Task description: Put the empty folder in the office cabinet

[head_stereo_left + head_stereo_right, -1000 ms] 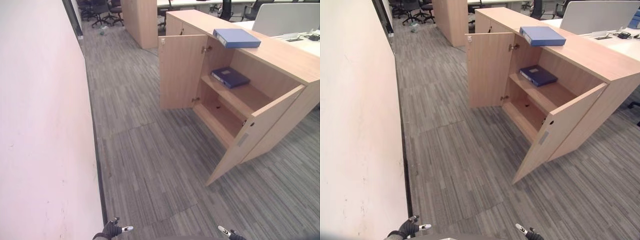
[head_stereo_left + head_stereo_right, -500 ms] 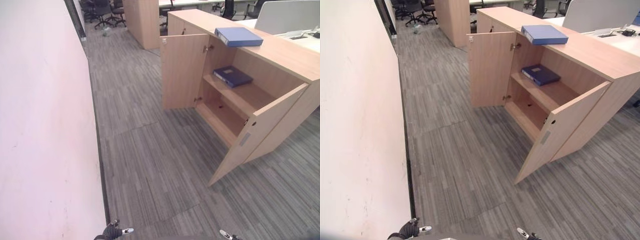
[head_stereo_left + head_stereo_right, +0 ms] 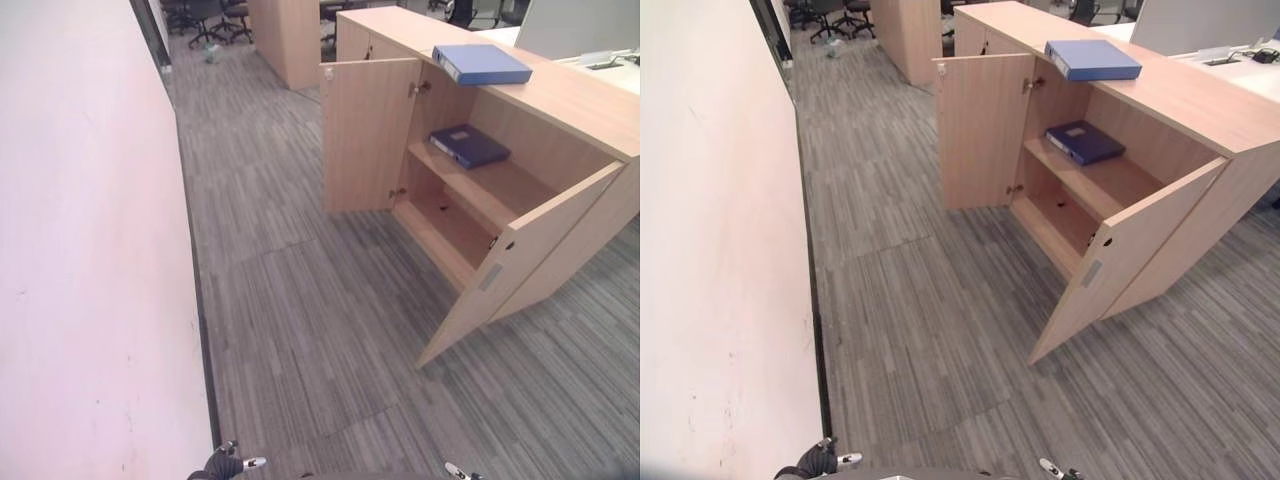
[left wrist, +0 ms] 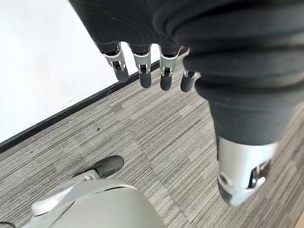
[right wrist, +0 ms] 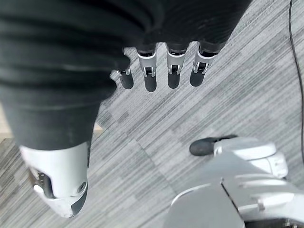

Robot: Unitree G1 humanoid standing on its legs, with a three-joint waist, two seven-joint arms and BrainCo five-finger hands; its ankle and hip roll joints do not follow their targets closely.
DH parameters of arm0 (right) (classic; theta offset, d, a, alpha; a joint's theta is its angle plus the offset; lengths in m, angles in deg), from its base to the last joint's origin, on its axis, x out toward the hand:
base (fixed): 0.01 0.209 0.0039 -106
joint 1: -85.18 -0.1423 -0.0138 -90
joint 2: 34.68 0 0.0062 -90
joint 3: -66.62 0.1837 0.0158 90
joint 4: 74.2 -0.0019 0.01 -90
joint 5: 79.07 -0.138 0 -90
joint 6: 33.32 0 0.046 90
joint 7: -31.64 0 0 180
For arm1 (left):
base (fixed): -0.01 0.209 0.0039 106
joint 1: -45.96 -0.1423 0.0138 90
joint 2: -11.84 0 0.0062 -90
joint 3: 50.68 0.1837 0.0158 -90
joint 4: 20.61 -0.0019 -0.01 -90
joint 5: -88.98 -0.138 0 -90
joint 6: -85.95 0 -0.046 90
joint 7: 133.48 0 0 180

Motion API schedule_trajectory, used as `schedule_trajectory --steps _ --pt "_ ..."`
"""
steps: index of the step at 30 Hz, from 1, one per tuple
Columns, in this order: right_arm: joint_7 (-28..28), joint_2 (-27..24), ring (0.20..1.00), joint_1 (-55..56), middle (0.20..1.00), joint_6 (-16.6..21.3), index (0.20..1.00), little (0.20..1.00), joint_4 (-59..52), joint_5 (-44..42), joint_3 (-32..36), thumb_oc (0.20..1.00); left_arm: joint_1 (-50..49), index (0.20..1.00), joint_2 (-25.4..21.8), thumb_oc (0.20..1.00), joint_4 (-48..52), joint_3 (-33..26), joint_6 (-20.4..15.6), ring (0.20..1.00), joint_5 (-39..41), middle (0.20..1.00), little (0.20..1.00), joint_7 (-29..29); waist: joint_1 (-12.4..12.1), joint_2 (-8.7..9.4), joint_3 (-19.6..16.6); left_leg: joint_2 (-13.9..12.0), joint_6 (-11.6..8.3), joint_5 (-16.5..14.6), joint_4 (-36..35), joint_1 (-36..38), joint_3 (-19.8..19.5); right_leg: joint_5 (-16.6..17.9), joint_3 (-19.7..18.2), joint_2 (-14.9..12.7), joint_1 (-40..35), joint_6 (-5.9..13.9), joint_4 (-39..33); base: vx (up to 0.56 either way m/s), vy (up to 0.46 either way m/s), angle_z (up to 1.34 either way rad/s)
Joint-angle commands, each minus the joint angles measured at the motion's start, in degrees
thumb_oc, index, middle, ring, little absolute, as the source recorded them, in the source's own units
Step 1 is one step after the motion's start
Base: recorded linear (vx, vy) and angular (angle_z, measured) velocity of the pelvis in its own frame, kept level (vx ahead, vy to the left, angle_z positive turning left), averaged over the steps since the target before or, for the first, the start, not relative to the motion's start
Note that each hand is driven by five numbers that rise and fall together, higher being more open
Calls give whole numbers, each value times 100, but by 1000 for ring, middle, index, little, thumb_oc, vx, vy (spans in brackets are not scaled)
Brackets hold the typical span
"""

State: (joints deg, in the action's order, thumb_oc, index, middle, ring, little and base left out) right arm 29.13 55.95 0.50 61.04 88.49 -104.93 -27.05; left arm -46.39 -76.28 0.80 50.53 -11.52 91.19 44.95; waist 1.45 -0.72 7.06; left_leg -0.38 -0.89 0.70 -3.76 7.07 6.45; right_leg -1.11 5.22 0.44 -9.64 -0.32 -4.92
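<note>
**Folder on cabinet top, both hands empty and far off**

Light blue folder [image 3: 482, 63] lies flat on top of the open cabinet [image 3: 560, 95], above the shelf bay, long axis running along the cabinet top. A darker folder [image 3: 469, 144] sits on the upper shelf inside.

Both hands hang low, well apart from the cabinet across bare carpet. Right hand [image 5: 159, 71] is on the cabinet's side, probably the nearer. Left hand [image 4: 149, 69] hangs by the wall. Fingers on both loose and straight, holding nothing, touching nothing.
</note>
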Motion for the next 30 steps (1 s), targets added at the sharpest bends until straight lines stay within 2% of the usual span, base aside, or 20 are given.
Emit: schedule_trajectory --steps 1,2,4,6,7,9,13,16,20,24,25,26,27,29,30 --pt "16 -315 1000 -320 1000 65 1000 1000 273 -134 333 1000 418 1000 -77 1000 -3 -82 -131 1000 298 1000 1000 0 92 -64 337 -1209 -859 178 1212 -469 -86 -602 -283 -291 150 334 631 -30 -147 29" --pt "47 -365 1000 -359 1000 37 1000 1000 299 -162 386 1000 406 1000 -76 1000 -5 -102 -122 1000 360 1000 1000 -7 88 -23 415 -1233 -858 403 1805 -796 -225 -707 -310 -272 184 234 852 -3 -122 36" --pt "57 -387 1000 -369 1000 26 1000 1000 318 -169 407 1000 404 1000 -74 1000 -15 -117 -123 1000 394 1000 1000 -13 87 -17 431 -1233 -823 457 1922 -968 -306 -779 -316 -281 227 214 974 35 -49 44" --pt "78 -430 1000 -374 1000 -4 1000 1000 333 -152 426 1000 382 1000 -69 1000 -28 -138 -129 1000 473 1000 1000 -17 37 -4 430 -1243 -740 413 1744 -1219 -337 -982 -360 -307 265 217 1179 176 14 14" --pt "97 -474 1000 -387 1000 -17 1000 1000 299 -160 426 1000 372 1000 -65 1000 -25 -158 -128 1000 544 1000 1000 -28 -58 5 447 -1260 -680 442 1430 -1439 -344 -1188 -407 -309 264 215 1367 297 46 3" --pt "119 -509 1000 -427 1000 -10 1000 1000 282 -165 402 1000 383 1000 -51 1000 -24 -163 -116 1000 585 1000 1000 -32 -170 -80 503 -1324 -677 729 1038 -1813 -419 -1395 -477 -208 218 196 1544 291 51 14" --pt "200 -514 1000 -478 1000 25 1000 1000 286 -298 415 1000 414 1000 -35 1000 -22 -213 -121 1000 686 1000 1000 -86 -345 -60 646 -1318 -646 729 392 -2238 -379 -1763 -673 -179 29 160 1872 237 24 1" --pt "223 -477 1000 -480 1000 29 1000 1000 299 -328 406 1000 379 1000 -37 1000 -37 -282 -154 1000 764 1000 1000 -105 -408 -56 633 -1320 -639 712 85 -2299 -361 -1978 -861 -194 -170 189 1955 305 73 -30" --pt "207 -425 1000 -426 1000 4 1000 1000 290 -217 328 1000 214 1000 -12 1000 -120 -406 -150 1000 802 1000 1000 -115 -552 -64 501 -1527 -744 860 74 -2450 -645 -2226 -1284 -352 -589 285 1819 360 159 -52" --pt "170 -416 1000 -369 1000 -28 1000 1000 274 -192 375 1000 101 1000 -22 1000 -259 -447 -135 1000 769 1000 1000 -96 -700 2 320 -1570 -884 1009 110 -2502 -984 -2175 -1617 -674 -935 476 1478 327 227 -81" --pt "139 -409 1000 -346 1000 -37 1000 1000 274 -200 397 1000 87 1000 -21 1000 -274 -434 -134 1000 722 1000 1000 -83 -704 20 276 -1552 -905 1070 138 -2519 -944 -2110 -1633 -779 -978 542 1412 192 204 -37" --pt "140 -408 1000 -350 1000 -37 1000 1000 273 -200 398 1000 90 1000 -22 1000 -273 -436 -134 1000 722 1000 1000 -82 -728 -20 275 -1594 -894 1087 164 -2549 -948 -2055 -1666 -746 -961 555 1381 208 207 -20" --pt "103 -401 1000 -291 1000 -48 1000 1000 278 -198 430 1000 74 1000 -32 1000 -276 -416 -140 1000 674 1000 1000 -71 -694 56 229 -1526 -916 1121 225 -2559 -855 -2049 -1663 -908 -1031 619 1354 275 293 -17" --pt "51 -385 1000 -234 1000 -79 1000 1000 301 -147 485 1000 118 1000 -123 1000 -243 -414 -127 1000 574 1000 1000 -68 -646 151 98 -1400 -921 1241 431 -2558 -638 -1675 -1665 -1151 -921 829 1291 303 337 -13" --pt "51 -382 1000 -237 1000 -78 1000 1000 301 -146 486 1000 120 1000 -126 1000 -241 -416 -127 1000 573 1000 1000 -67 -674 116 81 -1442 -907 1262 453 -2600 -633 -1610 -1703 -1124 -890 845 1246 219 276 10"
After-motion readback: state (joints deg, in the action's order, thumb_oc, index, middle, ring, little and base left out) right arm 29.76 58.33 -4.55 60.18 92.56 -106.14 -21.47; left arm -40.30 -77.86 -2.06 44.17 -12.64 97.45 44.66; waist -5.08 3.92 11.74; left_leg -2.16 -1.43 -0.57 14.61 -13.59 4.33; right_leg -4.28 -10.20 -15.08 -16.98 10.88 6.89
